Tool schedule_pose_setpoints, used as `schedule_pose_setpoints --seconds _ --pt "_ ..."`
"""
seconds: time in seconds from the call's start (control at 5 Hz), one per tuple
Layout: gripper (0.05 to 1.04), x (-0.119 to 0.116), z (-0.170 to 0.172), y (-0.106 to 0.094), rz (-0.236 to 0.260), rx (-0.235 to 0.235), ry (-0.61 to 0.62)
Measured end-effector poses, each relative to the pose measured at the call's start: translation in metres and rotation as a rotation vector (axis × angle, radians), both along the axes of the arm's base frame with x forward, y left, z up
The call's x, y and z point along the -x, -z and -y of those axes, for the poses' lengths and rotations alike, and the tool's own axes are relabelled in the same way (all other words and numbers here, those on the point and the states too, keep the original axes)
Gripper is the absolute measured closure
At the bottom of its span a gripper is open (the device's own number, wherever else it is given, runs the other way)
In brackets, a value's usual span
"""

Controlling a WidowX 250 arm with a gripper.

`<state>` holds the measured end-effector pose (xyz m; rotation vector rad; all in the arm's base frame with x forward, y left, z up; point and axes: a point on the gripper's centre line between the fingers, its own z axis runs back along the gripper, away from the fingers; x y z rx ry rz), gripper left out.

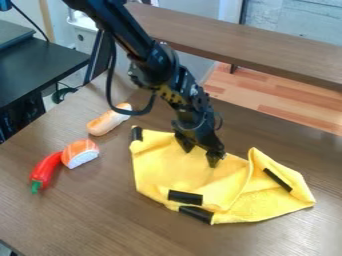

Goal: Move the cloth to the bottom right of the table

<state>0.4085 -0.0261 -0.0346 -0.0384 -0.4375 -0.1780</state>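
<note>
The gripper (200, 154) hangs over the upper middle of the yellow cloth, its two fingers spread apart in an open stance. Crumpled and partly folded, the cloth (163, 167) lies on the brown table (100, 220), from the centre toward the right. Black strips mark its upper left corner, its lower edge and its right part. A raised fold runs down from its upper right peak. Whether the fingertips touch the fabric, I cannot tell.
Left of the cloth lie a hot-dog-like toy (105, 121), an orange-and-white sushi toy (80, 153) and a red pepper (44, 170) with a green stem. A brown bench (267, 47) stands behind the table, and a black desk (40, 67) at upper left.
</note>
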Motion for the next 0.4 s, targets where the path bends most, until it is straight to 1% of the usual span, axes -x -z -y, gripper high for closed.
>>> schedule_pose_setpoints --seconds 0.4 --pt "0.084 0.07 0.02 0.0 -0.016 0.012 0.117"
